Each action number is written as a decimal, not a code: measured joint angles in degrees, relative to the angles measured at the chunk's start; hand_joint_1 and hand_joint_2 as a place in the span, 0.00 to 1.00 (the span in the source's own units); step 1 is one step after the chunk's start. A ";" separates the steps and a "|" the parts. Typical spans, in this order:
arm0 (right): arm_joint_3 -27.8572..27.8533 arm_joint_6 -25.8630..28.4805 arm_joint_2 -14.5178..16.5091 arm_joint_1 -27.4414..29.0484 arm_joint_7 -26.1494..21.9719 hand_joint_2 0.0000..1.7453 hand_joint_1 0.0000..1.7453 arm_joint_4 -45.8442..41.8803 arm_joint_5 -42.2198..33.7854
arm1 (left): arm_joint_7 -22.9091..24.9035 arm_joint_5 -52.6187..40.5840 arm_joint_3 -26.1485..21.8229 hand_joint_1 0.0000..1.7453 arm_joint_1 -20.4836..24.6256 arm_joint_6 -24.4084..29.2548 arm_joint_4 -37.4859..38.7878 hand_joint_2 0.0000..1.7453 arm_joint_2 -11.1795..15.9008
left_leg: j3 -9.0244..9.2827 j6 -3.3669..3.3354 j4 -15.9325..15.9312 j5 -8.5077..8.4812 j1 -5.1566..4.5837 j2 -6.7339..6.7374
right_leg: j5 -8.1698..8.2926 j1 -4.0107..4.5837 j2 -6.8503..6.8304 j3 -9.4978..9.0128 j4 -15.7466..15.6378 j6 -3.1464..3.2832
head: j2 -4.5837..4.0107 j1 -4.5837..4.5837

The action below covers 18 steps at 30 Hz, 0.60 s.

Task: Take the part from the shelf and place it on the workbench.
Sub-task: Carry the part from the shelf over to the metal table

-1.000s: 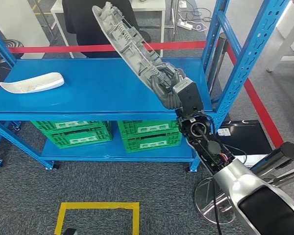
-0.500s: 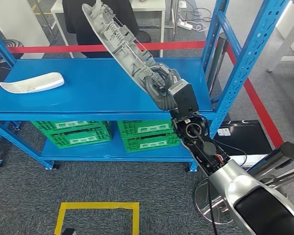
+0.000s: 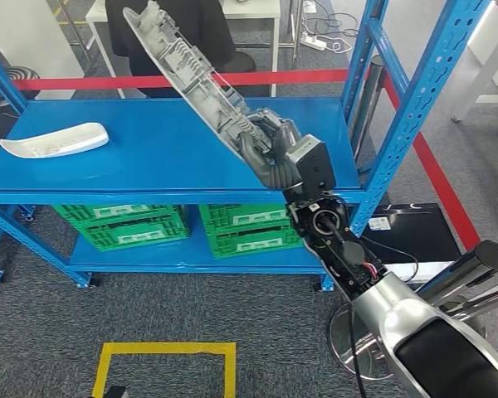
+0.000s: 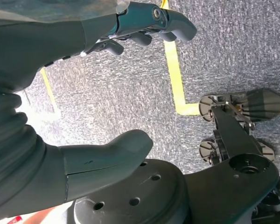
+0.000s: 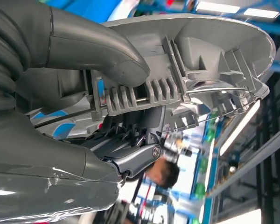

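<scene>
Long grey ribbed plastic part (image 3: 199,79) gripped in right hand (image 3: 278,153), lifted clear of blue metal shelf (image 3: 171,157); left hand (image 4: 96,93) empty, fingers apart. Workbench placement pending.

Grey ribbed part (image 3: 196,79), blue shelf (image 3: 171,157), green crates (image 3: 252,228), probably white curved piece (image 3: 56,139).

I see a blue shelf (image 3: 171,153) with one white curved part (image 3: 56,139) lying at about nine o'clock on its top board. Two stacks of green crates (image 3: 190,228) sit on the lower board.
</scene>
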State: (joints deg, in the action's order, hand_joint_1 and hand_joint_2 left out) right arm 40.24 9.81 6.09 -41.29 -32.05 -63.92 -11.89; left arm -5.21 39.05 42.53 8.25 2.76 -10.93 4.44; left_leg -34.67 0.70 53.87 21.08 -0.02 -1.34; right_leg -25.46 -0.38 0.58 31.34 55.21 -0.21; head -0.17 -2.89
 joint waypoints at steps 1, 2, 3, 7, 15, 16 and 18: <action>0.00 -1.30 0.01 0.23 -0.32 1.00 1.00 -0.34 -1.03 | 0.04 0.07 0.01 0.00 -0.01 0.03 0.00 1.00 0.00 | 0.00 0.00 0.00 0.00 0.00 0.00 | 0.00 0.00 0.00 0.00 0.00 0.00 | 0.00 0.00; 0.00 -2.82 0.01 0.50 -0.71 1.00 1.00 -0.74 -2.17 | 0.05 0.10 0.01 0.00 -0.03 0.03 0.00 1.00 0.00 | 0.00 0.00 0.00 0.00 0.00 0.00 | 0.00 0.00 0.00 0.00 0.00 0.00 | -0.01 0.00; 0.00 -4.43 0.02 0.81 -1.15 1.00 1.00 -1.21 -3.47 | 0.09 0.14 0.02 0.00 -0.05 0.04 0.00 1.00 0.00 | 0.00 0.00 0.00 0.00 0.00 0.00 | -0.01 0.00 0.00 0.00 0.00 0.00 | -0.01 0.00; 0.01 -10.94 0.16 2.50 -2.83 1.00 1.00 -3.16 -8.11 | 0.23 0.34 0.03 0.00 -0.17 0.08 0.00 1.00 0.00 | 0.00 0.00 0.00 0.01 0.00 0.00 | -0.01 0.00 0.00 0.00 0.00 0.00 | -0.01 0.00; 0.04 -14.98 0.61 4.72 -3.53 1.00 1.00 -6.46 -10.53 | 0.37 0.58 0.07 0.00 -0.21 0.15 0.00 1.00 0.00 | 0.00 -0.01 0.00 0.02 0.00 0.01 | -0.05 0.00 -0.01 -0.01 -0.01 0.01 | -0.01 0.00; 0.03 -15.35 0.62 4.83 -3.53 1.00 1.00 -6.68 -10.73 | 0.41 0.58 0.07 0.00 -0.21 0.16 0.00 1.00 0.00 | 0.00 -0.01 0.00 0.02 0.00 0.01 | -0.05 0.00 -0.01 -0.01 -0.01 0.01 | -0.01 0.00; 0.02 -16.63 0.64 5.12 -3.55 1.00 1.00 -7.19 -11.24 | 0.54 0.58 0.08 0.00 -0.21 0.19 0.00 1.00 -0.01 | 0.00 -0.01 0.00 0.02 0.00 0.00 | -0.04 0.00 -0.01 -0.01 -0.01 0.01 | 0.00 0.00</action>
State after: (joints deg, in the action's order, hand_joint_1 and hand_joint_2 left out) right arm 40.26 -6.81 6.73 -36.17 -35.60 -71.11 -23.13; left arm -4.68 39.63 42.61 8.04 2.95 -10.93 4.43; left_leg -34.67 0.69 53.87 21.10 -0.02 -1.34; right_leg -25.50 -0.38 0.57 31.34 55.20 -0.20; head -0.17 -2.89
